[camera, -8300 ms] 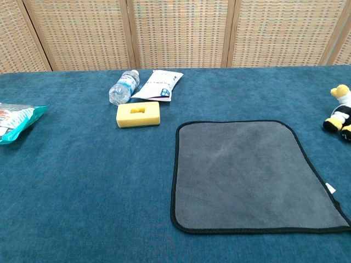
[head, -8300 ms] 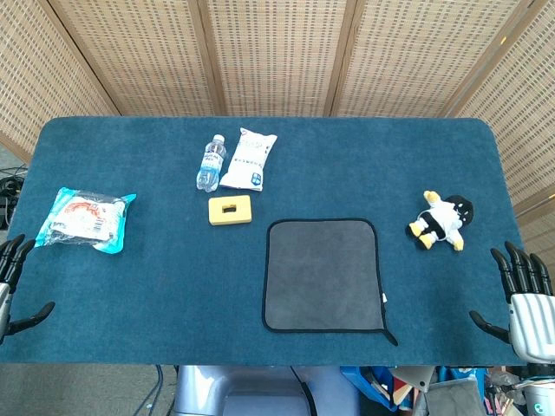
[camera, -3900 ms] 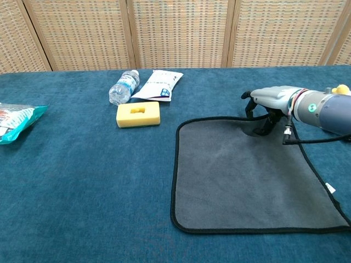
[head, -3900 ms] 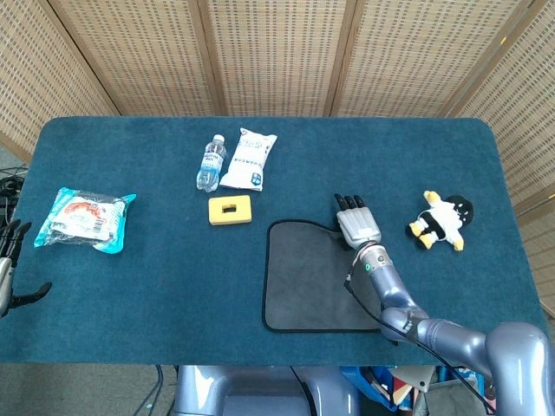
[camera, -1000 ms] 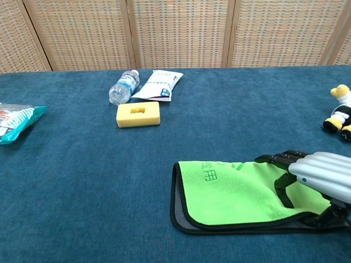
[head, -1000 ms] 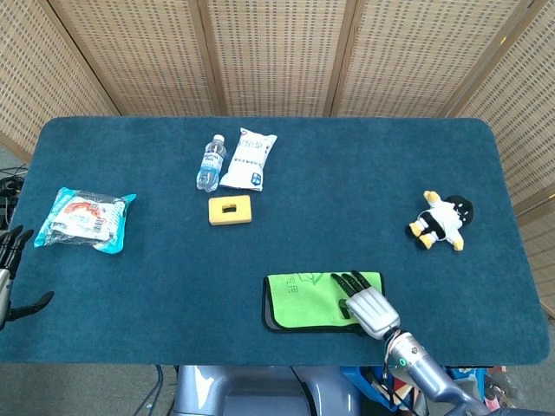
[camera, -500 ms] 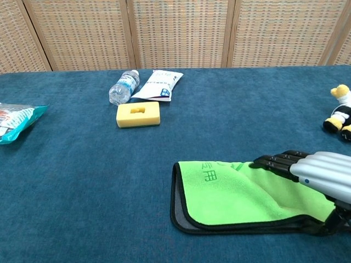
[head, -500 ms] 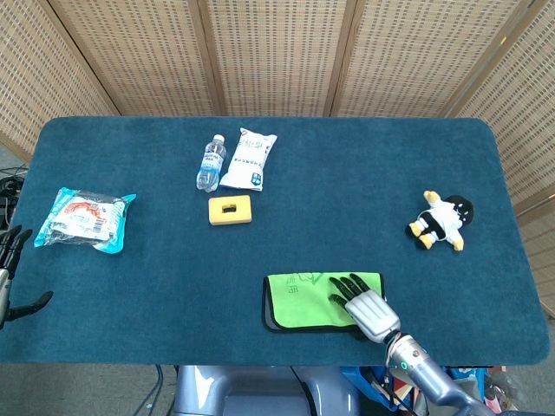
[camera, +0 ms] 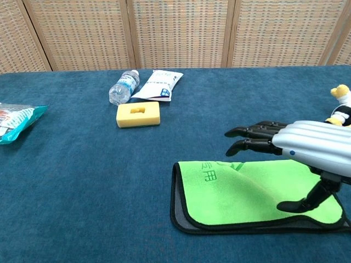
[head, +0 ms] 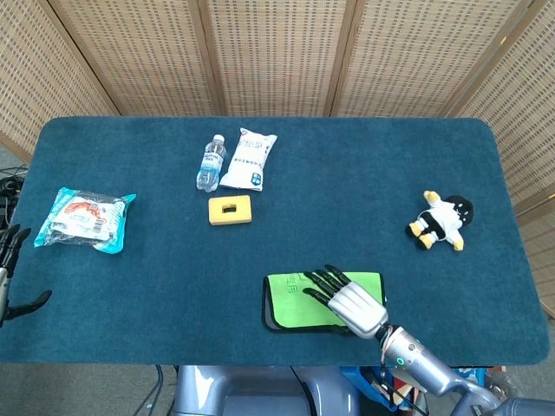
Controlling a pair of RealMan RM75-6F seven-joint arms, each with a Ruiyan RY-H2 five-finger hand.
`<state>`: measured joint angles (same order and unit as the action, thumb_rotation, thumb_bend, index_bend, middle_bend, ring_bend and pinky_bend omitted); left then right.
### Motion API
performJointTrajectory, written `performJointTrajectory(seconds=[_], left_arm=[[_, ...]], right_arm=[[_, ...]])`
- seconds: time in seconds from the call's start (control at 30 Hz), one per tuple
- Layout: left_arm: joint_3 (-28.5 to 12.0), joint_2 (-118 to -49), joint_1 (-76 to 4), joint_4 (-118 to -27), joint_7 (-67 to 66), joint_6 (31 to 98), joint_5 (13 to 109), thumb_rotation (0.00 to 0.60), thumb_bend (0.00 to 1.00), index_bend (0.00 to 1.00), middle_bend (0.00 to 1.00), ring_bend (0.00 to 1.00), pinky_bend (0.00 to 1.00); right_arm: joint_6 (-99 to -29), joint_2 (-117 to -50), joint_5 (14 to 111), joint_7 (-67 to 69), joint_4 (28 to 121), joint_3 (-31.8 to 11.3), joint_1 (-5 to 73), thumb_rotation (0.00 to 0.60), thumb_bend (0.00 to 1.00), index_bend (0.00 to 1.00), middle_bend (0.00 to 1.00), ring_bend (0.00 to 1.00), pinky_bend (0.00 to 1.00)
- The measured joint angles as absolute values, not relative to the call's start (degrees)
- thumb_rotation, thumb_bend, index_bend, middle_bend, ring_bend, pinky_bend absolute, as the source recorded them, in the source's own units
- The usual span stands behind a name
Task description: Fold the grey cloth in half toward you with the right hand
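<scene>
The cloth lies folded in half near the table's front edge, its green underside up and a grey strip with black hem showing along the near side. My right hand hovers over the cloth's right half, fingers stretched out and apart, holding nothing. In the chest view the thumb hangs down just above the green surface. My left hand shows at the far left edge of the head view, off the table, fingers spread and empty.
A yellow sponge, a water bottle and a white packet lie at the back middle. A snack bag sits at the left. A plush toy lies at the right.
My right hand has lifted off the folded cloth and shifted left, fingers now spread above it. The cloth stays folded where it lay.
</scene>
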<state>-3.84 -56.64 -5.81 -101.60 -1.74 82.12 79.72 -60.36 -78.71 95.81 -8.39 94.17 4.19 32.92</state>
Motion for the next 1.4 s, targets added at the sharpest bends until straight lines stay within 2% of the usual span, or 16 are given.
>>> performJointTrajectory(seconds=[0.13, 0.47, 0.93, 1.4], left_arm=[[-4.0, -56.7, -5.9, -101.5, -1.7, 81.9, 79.3, 0.6, 0.22, 0.0, 0.0, 0.0, 0.0], [-4.5, -56.5, -6.2, -101.0, -1.1, 81.0, 77.8, 0.6, 0.22, 0.0, 0.0, 0.0, 0.0], [-4.8, -56.7, -6.6, -100.7, -1.5, 80.3, 77.1, 0.6, 0.22, 0.0, 0.0, 0.0, 0.0], [-4.8, -56.8, -6.6, -100.6, -1.6, 80.3, 77.0, 0.6, 0.22, 0.0, 0.0, 0.0, 0.0]], right_arm=[[-56.4, -79.4, 94.8, -9.2, 94.9, 2.8, 35.2, 0.6, 0.28, 0.29, 0.0, 0.0, 0.0], [-49.1, -85.7, 87.3, -17.2, 94.0, -0.2, 38.7, 0.6, 0.29, 0.35, 0.0, 0.0, 0.0], [-47.9, -91.2, 84.4, -21.8, 90.5, -0.4, 39.8, 0.6, 0.32, 0.38, 0.0, 0.0, 0.0], [-48.9, -92.1, 84.4, -22.4, 89.7, 0.9, 39.6, 0.6, 0.35, 0.39, 0.0, 0.0, 0.0]])
